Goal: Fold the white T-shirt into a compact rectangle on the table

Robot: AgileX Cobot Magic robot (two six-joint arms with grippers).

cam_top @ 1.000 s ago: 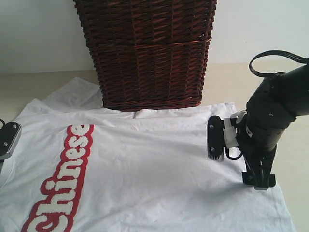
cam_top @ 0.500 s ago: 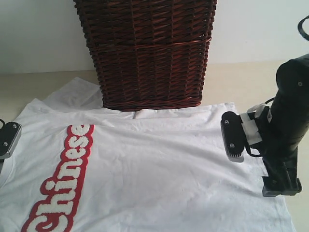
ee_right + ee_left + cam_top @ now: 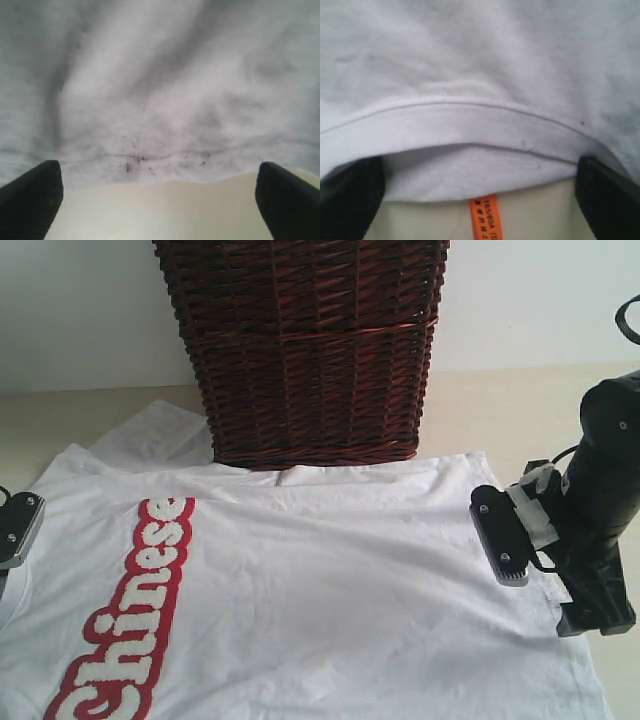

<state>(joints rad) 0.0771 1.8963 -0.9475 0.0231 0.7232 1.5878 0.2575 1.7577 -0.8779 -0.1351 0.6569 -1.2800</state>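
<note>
The white T-shirt lies spread flat on the table, its red-outlined lettering toward the left. My right gripper hangs open over the shirt's right edge; in the right wrist view its black fingers stand wide apart astride the speckled hem, with bare table between them. My left gripper is open at the ribbed collar, with the orange tag lying between the fingers. Only the left gripper's wrist camera shows at the exterior view's left edge.
A tall dark brown wicker basket stands at the back middle, touching the shirt's far edge. One sleeve lies to the left of the basket. Bare tabletop runs along the right of the shirt and behind it.
My right gripper has moved to the right, from over the shirt's body out to its right edge, still open. The left gripper and the shirt have not moved.
</note>
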